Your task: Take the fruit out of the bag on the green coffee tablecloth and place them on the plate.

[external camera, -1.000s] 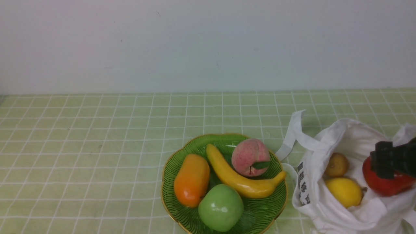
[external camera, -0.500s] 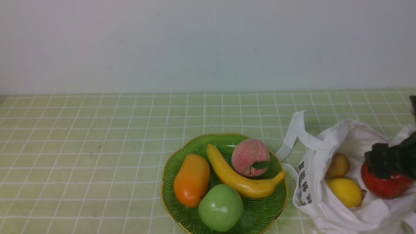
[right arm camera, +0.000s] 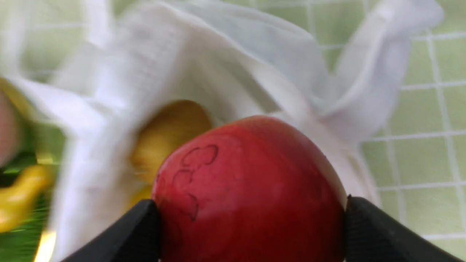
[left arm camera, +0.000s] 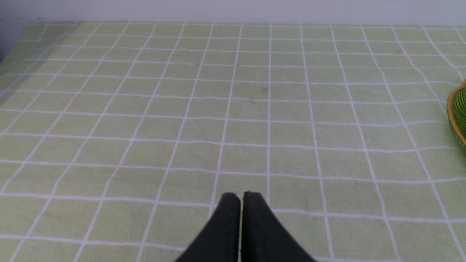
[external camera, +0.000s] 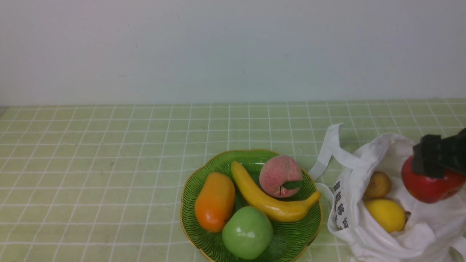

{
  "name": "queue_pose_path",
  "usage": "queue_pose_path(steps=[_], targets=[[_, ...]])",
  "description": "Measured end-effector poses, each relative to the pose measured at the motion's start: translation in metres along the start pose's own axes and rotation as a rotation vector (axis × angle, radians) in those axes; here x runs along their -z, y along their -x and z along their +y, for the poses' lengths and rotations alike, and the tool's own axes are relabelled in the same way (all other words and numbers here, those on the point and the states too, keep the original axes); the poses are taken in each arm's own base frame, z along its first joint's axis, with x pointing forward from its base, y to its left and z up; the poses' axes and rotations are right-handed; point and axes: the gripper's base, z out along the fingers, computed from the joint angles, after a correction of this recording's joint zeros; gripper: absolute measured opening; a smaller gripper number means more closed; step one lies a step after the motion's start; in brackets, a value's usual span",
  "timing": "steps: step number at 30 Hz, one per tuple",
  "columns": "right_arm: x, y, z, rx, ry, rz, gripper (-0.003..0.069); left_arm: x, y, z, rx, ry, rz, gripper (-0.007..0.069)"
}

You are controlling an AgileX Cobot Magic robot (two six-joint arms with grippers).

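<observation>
The right jaws are clamped on the red apple [external camera: 429,188], one on each side, and hold it at the open top of the bag [external camera: 371,240]. The lemon [external camera: 385,215] and a small brown fruit [external camera: 378,185] lie inside the bag. The plate [external camera: 295,238] sits just beside the bag on the green cloth [external camera: 91,163]. The left jaws are pressed together over bare cloth.

The left gripper [left arm camera: 240,198] shows two matte black jaws: smooth, wedge-shaped pieces, broad at the base and narrowing to rounded tips. The right gripper [right arm camera: 251,218] has the same plain black jaws, with flat inner faces and sloping, angular outer edges. In the front view the right gripper [external camera: 433,162] is a dark, blocky form with stepped, square-cut corners. Finer detail there is too dark to tell.
</observation>
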Motion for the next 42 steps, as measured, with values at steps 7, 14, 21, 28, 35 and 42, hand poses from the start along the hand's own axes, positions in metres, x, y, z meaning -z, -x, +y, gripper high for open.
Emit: queue_pose_path(steps=[7,14,21,28,35,42], targets=[[0.014,-0.013,0.067,0.244,0.345,-0.002,0.0587,0.0,0.0,0.0,0.0,0.0,0.0,-0.0008],[-0.009,-0.017,0.113,0.388,0.476,-0.067,0.0587,0.0,0.0,0.0,0.0,0.0,0.0,-0.0008],[-0.046,-0.021,0.15,0.484,0.488,-0.178,0.0587,0.0,0.0,0.0,0.0,0.0,0.0,-0.0008],[-0.059,-0.02,0.16,0.486,0.471,-0.245,0.0673,0.0,0.0,0.0,0.0,0.0,0.0,-0.0008],[-0.058,-0.02,0.16,0.478,0.473,-0.24,0.0691,0.0,0.0,0.0,0.0,0.0,0.0,-0.0008],[-0.031,-0.013,0.161,0.533,0.525,-0.164,0.0666,0.0,0.0,0.0,0.0,0.0,0.0,-0.0008]])
